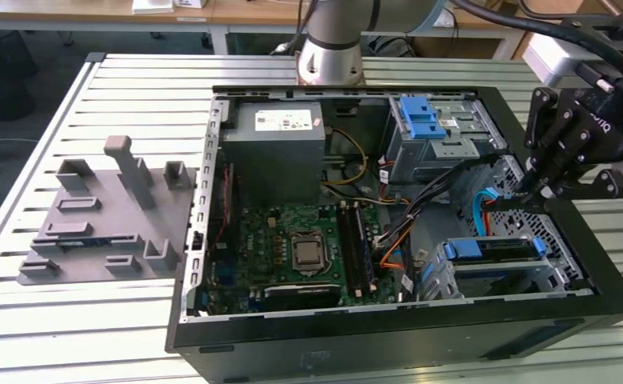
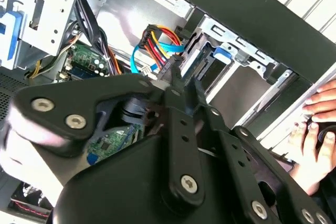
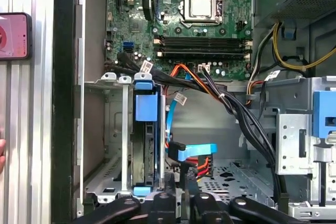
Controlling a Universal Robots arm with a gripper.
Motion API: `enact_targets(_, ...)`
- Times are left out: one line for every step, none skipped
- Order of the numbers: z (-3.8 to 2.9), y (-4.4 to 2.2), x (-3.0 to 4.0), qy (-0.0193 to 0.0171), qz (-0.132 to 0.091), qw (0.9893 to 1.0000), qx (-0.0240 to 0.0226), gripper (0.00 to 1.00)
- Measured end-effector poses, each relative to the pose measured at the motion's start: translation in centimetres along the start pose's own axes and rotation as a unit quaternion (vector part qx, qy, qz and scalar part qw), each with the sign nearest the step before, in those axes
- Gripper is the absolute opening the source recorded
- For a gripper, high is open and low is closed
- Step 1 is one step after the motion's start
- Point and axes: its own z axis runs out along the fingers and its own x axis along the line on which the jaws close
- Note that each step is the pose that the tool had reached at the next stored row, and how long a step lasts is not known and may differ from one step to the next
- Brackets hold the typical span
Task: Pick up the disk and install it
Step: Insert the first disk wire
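Note:
The disk (image 1: 493, 250) sits inside the lower drive cage (image 1: 551, 276) at the case's front corner, on the exterior view's right, its blue side rail showing on top. In the first wrist view the disk (image 3: 147, 145) stands on edge in the cage with blue rail ends at both ends. My gripper (image 1: 525, 197) hangs just beyond the cage, over the blue and red cables (image 3: 197, 153). Its fingers (image 2: 181, 93) lie close together, shut on the cables' black plug, apart from the disk.
The open case (image 1: 397, 340) holds the motherboard (image 1: 305, 240), a grey power-supply box (image 1: 279, 140) and an upper drive bay with a blue latch (image 1: 426, 120). Black cable bundles (image 3: 236, 111) cross between the bays. A person's hand (image 2: 320, 124) rests at the case edge. A grey fixture (image 1: 109, 216) lies outside.

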Motion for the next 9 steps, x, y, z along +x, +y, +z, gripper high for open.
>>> enact_targets(0.03,0.05,-0.2,0.0015,0.0,1.0,0.0004,0.25)
enact_targets(0.1,0.06,-0.46,0.0025,0.0,1.0,0.0004,0.25)
enact_targets(0.24,0.1,-0.85,0.0027,0.0,1.0,0.0004,0.31)
enact_targets(0.24,0.1,-0.85,0.0028,0.0,1.0,0.0004,0.31)
enact_targets(0.24,0.1,-0.85,0.0028,0.0,1.0,0.0004,0.31)
enact_targets(0.25,0.1,-0.86,0.0028,0.0,1.0,0.0004,0.31)
enact_targets(0.25,0.1,-0.86,0.0027,0.0,1.0,0.0004,0.31)
enact_targets(0.25,0.1,-0.86,0.0028,0.0,1.0,0.0004,0.31)
enact_targets(0.27,0.1,-0.86,0.0028,0.0,1.0,0.0004,0.31)
